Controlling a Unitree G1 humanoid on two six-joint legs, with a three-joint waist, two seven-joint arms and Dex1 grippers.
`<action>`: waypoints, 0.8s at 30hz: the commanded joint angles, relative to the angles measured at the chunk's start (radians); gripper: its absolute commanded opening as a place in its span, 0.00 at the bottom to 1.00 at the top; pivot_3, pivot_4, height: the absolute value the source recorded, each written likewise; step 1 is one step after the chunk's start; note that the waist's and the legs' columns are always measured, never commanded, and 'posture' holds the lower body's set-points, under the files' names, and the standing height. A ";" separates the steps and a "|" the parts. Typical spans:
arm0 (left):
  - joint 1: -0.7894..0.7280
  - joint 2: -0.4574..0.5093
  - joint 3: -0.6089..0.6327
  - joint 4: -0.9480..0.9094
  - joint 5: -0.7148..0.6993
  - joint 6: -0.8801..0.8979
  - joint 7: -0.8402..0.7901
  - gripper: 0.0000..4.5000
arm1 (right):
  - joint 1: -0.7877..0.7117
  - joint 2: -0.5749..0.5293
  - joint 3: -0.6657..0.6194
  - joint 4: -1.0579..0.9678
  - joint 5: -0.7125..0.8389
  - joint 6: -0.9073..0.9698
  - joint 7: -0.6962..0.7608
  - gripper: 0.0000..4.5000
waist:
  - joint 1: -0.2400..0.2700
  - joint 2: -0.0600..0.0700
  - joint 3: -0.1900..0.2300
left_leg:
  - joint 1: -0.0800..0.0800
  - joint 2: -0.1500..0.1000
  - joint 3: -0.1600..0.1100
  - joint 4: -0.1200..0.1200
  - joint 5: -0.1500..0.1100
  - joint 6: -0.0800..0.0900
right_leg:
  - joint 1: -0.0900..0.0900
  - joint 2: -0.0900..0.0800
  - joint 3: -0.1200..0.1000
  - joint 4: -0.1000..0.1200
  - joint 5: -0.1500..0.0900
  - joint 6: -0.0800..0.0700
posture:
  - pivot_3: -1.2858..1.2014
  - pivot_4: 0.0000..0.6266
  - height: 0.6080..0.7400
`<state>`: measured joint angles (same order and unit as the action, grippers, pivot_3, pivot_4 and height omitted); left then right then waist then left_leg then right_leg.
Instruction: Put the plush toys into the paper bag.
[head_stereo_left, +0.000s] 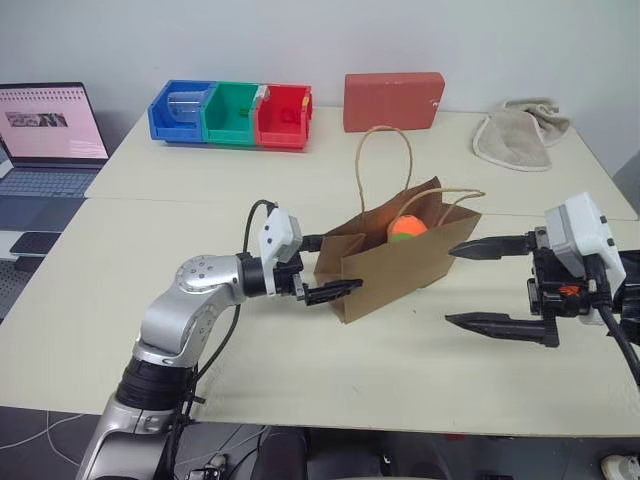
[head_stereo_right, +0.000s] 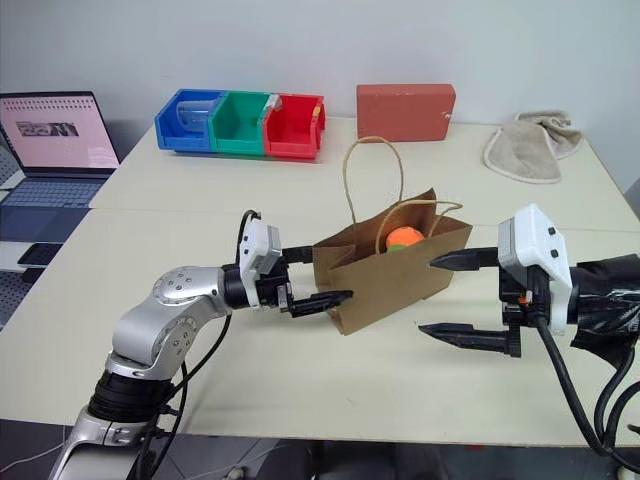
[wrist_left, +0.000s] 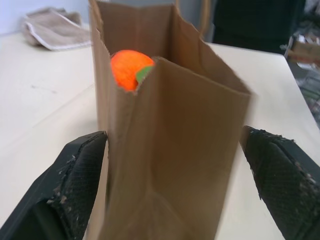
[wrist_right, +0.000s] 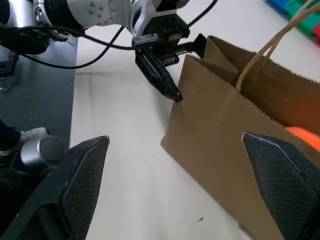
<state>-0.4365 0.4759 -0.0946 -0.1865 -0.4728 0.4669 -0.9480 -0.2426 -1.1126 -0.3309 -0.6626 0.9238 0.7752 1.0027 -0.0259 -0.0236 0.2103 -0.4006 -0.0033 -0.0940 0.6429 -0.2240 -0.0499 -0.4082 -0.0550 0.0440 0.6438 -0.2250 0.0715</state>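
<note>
Paper bag (head_stereo_left: 395, 262) upright mid-tabletop, orange plush toy (head_stereo_left: 405, 228) inside. Left gripper (head_stereo_left: 322, 268) jaws spread around bag end; right gripper (head_stereo_left: 476, 285) jaws wide, empty.

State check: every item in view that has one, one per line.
paper bag: upright, mouth open
orange plush toy: inside the bag
left pincer: open, fingers straddling the bag's end
right pincer: open, empty, beside the bag
laptop: lid up, screen on
beige cloth: crumpled
</note>
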 joint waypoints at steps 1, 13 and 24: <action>-0.017 0.003 0.020 0.010 0.012 -0.039 0.004 0.87 | -0.001 0.009 -0.015 -0.016 0.003 -0.024 -0.006 1.00 | -0.001 0.000 0.000 | 0.000 0.000 0.000 0.000 0.000 0.000 | 0.000 0.000 0.000 0.000 0.000 0.000 | 0.52 0.24 1.00; -0.034 0.001 0.000 0.052 0.038 -0.086 -0.021 0.04 | 0.026 0.060 -0.015 -0.043 -0.016 -0.071 -0.040 1.00 | 0.000 0.000 0.000 | 0.000 0.000 0.000 0.000 0.000 0.000 | 0.000 0.000 0.000 0.000 0.000 0.000 | 0.52 0.24 1.00; -0.113 0.035 0.020 0.189 0.002 -0.112 -0.162 0.01 | 0.080 0.116 -0.040 -0.065 -0.068 -0.139 -0.076 1.00 | -0.001 0.000 0.000 | 0.000 0.000 0.000 0.000 0.000 0.000 | 0.000 0.000 0.000 0.000 0.000 0.000 | 0.52 0.24 1.00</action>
<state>-0.5250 0.4983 -0.0945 -0.0018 -0.4506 0.3692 -1.0723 -0.1695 -0.9935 -0.3354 -0.7024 0.8536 0.6560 0.9307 -0.0265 -0.0236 0.2102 -0.4005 -0.0034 -0.0943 0.6427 -0.2240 -0.0498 -0.4081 -0.0548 0.0436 0.6440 -0.2248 0.0718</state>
